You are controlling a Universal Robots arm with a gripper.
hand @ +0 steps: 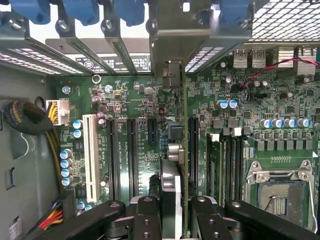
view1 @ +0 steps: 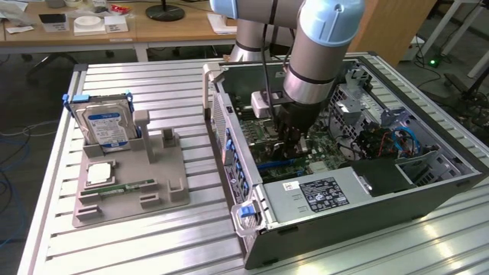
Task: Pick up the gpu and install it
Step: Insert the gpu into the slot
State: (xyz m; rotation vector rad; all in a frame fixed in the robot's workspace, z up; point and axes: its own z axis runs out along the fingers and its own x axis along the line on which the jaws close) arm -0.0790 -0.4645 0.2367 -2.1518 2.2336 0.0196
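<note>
The gpu (hand: 170, 182) stands edge-on between my fingers, its green board edge and dark cooler running toward the rear of the case. Its silver end bracket (hand: 170, 35) sits against the rear slot openings. My gripper (hand: 175, 220) is shut on the card, low over the green motherboard (hand: 135, 100), beside a long black expansion slot (hand: 192, 150). In the exterior view, my gripper (view1: 294, 143) reaches down into the open computer case (view1: 428, 195), and the card is mostly hidden behind the fingers.
A hard drive (view1: 107, 129) stands in the grey holder tray (view1: 130, 183) at the exterior view's left, with a memory stick (view1: 122, 186) lying on it. Inside the case are the power supply (view1: 321, 195), a CPU socket (hand: 280, 195), a white slot (hand: 91, 155) and cable bundles (hand: 30, 120).
</note>
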